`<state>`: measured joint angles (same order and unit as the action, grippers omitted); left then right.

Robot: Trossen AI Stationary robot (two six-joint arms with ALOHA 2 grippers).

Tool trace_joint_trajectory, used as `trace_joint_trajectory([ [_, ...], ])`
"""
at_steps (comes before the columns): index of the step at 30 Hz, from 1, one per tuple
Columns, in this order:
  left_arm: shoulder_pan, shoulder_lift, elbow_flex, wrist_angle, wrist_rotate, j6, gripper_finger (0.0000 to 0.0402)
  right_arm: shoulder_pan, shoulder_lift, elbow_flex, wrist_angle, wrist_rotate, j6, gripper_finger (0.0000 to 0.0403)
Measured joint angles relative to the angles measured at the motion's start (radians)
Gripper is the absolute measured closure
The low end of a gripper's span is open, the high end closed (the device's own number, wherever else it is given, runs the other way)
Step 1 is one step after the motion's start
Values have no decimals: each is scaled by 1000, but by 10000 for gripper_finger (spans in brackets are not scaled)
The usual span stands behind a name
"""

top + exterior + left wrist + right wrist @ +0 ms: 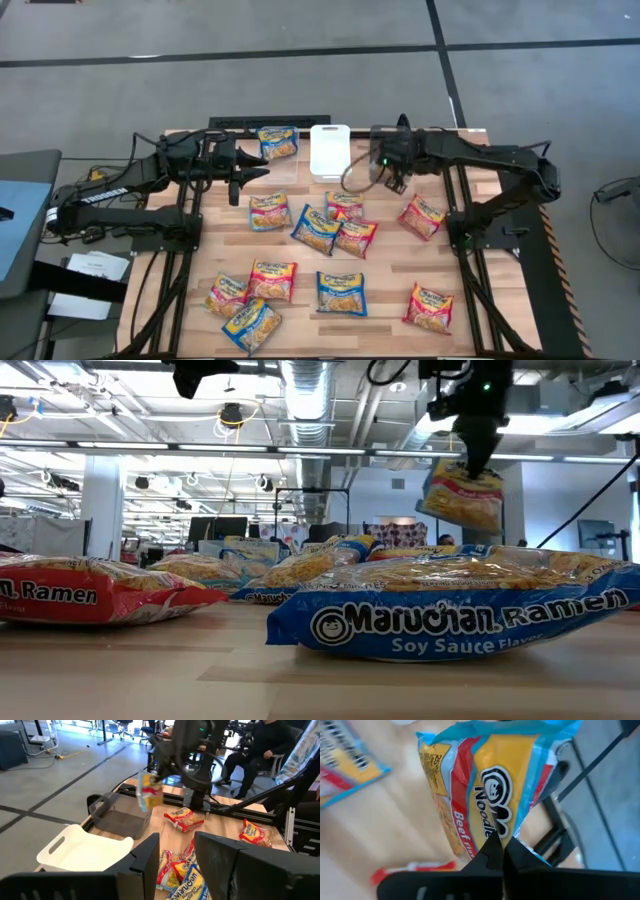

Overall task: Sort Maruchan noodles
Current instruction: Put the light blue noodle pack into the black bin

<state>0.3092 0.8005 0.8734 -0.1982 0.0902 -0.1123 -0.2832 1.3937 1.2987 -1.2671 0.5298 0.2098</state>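
The right pincer (470,460) is clenched on the top edge of a beef ramen packet (461,496), presumably so it hangs free for the carry; the packet dangles above the dark bin (119,818), long axis near vertical and slightly tilted; the left pincer (237,183) hovers empty, part-open, beside the white bin (329,150); other packets (317,228) lie flat on the tabletop (390,275) below the bins.

An open lab or workshop hall is showing: bare ceiling ducts (310,390) hanging overhead, taped concrete floor (300,80), distant workstations (215,530), a seated person (260,745) watching.
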Motion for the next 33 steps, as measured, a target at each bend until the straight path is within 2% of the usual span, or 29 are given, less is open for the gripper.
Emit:
trace_joint_trajectory([
  [4,0,0,0,0,0,-7,290,-90,1,0,108,31,-156,399],
  [16,0,0,0,0,0,-28,290,-302,2,0,436,28,-564,399],
  [26,0,0,0,-23,0,-42,290,-404,91,0,488,10,-614,399],
  [33,0,0,0,-33,0,-42,290,-410,190,-1,481,9,-615,399],
])
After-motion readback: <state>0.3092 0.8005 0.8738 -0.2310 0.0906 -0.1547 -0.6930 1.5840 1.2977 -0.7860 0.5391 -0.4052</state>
